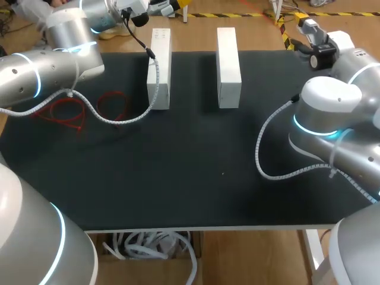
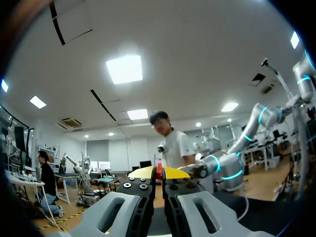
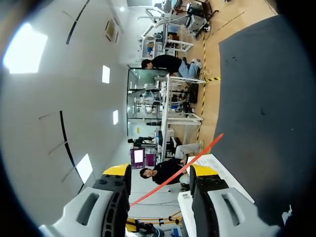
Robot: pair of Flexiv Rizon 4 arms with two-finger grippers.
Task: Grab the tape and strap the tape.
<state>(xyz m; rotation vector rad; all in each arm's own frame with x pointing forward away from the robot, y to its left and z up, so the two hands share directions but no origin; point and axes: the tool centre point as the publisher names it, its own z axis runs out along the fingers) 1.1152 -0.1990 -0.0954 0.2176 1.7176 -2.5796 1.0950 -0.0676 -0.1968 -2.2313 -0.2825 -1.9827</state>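
One red tape [image 1: 80, 111] lies in loose loops on the black mat [image 1: 196, 172], on its left side beside the left arm [image 1: 41, 71], with nothing gripping it. Two white blocks stand apart at the far edge, one left [image 1: 159, 68] and one right [image 1: 228, 59]. The left gripper [image 2: 159, 172] is clenched, tips together. The right gripper [image 3: 159, 174] is released, fingers apart.
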